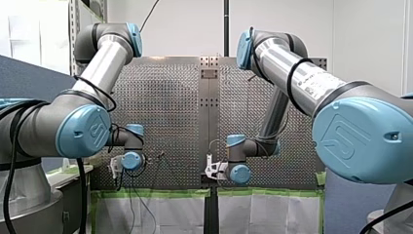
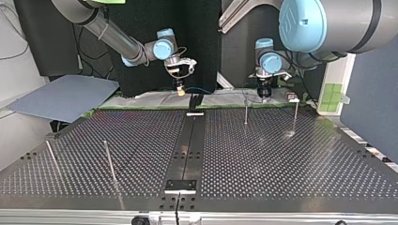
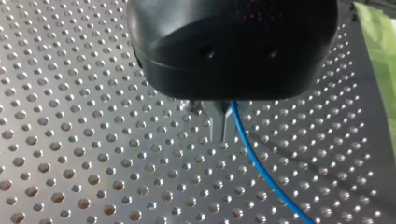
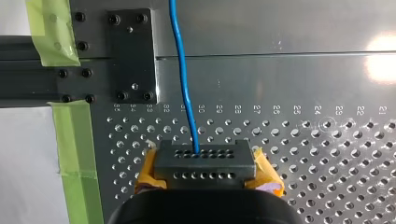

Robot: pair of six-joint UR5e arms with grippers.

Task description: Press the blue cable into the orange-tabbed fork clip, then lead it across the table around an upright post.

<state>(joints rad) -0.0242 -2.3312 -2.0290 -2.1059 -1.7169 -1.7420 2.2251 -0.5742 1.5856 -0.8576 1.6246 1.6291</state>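
The blue cable (image 4: 182,70) runs straight ahead from my right gripper (image 4: 204,161), which is shut on it between yellow-taped pads (image 4: 266,176). In the left wrist view my left gripper (image 3: 222,135) is shut on the blue cable (image 3: 261,168) with thin metal fingers just above the perforated plate. In the top view my right gripper (image 2: 180,90) hangs beside a black clip (image 2: 195,101) on the centre rail, and my left gripper (image 2: 264,93) hangs behind a thin upright post (image 2: 245,108). A short stretch of cable (image 2: 201,89) shows between them. No orange tab shows.
More upright posts stand at the top view's right (image 2: 295,115) and left (image 2: 109,159), (image 2: 51,157). Green tape (image 4: 74,144) lines the plate's edge by my right gripper. A black bolted bracket (image 4: 130,51) sits ahead of it. A grey sheet (image 2: 65,96) lies off the table.
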